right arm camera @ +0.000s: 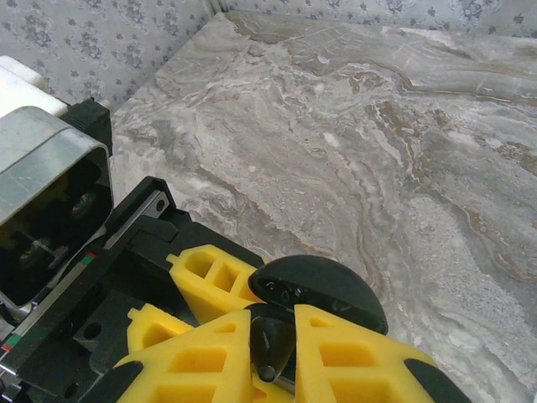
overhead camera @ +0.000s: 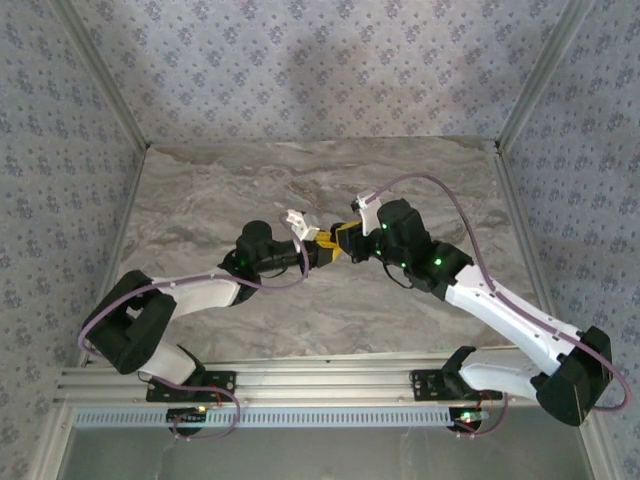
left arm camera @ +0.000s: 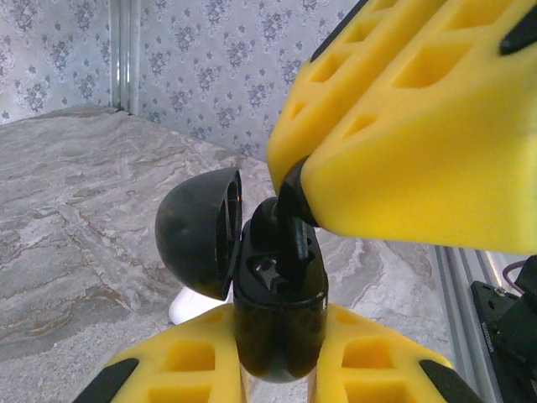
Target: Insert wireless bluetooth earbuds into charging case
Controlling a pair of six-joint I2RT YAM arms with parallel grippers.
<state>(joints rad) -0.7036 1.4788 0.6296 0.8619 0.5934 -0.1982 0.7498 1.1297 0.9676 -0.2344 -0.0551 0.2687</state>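
My left gripper (left arm camera: 277, 363) is shut on the black charging case (left arm camera: 277, 323) and holds it upright above the table. The case's domed lid (left arm camera: 193, 239) is swung open to the left. From the upper right, my right gripper (left arm camera: 291, 180) is shut on a black earbud (left arm camera: 288, 228), whose lower end sits in the case's open top. In the right wrist view the same earbud (right arm camera: 273, 336) is pinched in my right gripper (right arm camera: 274, 348), with the lid (right arm camera: 323, 290) just beyond. From above, the left gripper (overhead camera: 318, 250) and right gripper (overhead camera: 345, 240) meet at mid-table.
A small glossy white rounded object (left arm camera: 186, 309) lies on the marble table (left arm camera: 75, 210) behind the case, half hidden by the lid. Patterned walls (overhead camera: 300, 60) close in the table. An aluminium rail (overhead camera: 300, 385) runs along the near edge.
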